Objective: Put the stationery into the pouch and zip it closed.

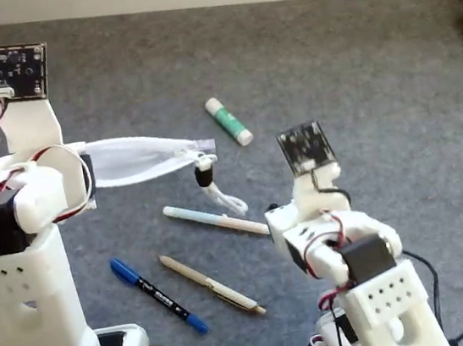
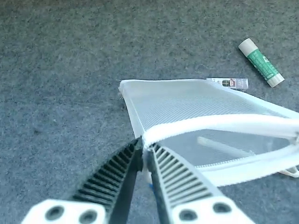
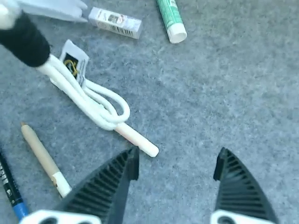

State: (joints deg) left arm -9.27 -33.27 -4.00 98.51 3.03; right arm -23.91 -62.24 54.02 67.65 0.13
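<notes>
A white mesh pouch [image 1: 140, 159] lies on the grey carpet, lifted at one end. My left gripper [image 2: 142, 148] is shut on that end's rim, and the pouch [image 2: 196, 107] stretches away from it with its mouth slightly open. The zip's black puller [image 3: 23, 39] and white cord [image 3: 88, 100] hang at the other end. My right gripper [image 3: 177, 161] stands open just above the carpet, beside the tip of a pale blue-and-white pen [image 3: 138, 140]. A green glue stick [image 1: 229, 120] lies beyond the pouch. In front lie the pale pen [image 1: 216, 218], a beige pen [image 1: 212, 285] and a blue marker [image 1: 158, 295].
A small eraser in a barcoded sleeve lies on the carpet by the pouch's zip end near the glue stick [image 3: 170, 18]. Open carpet lies to the right of the right arm [image 1: 334, 236] and toward the back. The arm bases stand at the near edge.
</notes>
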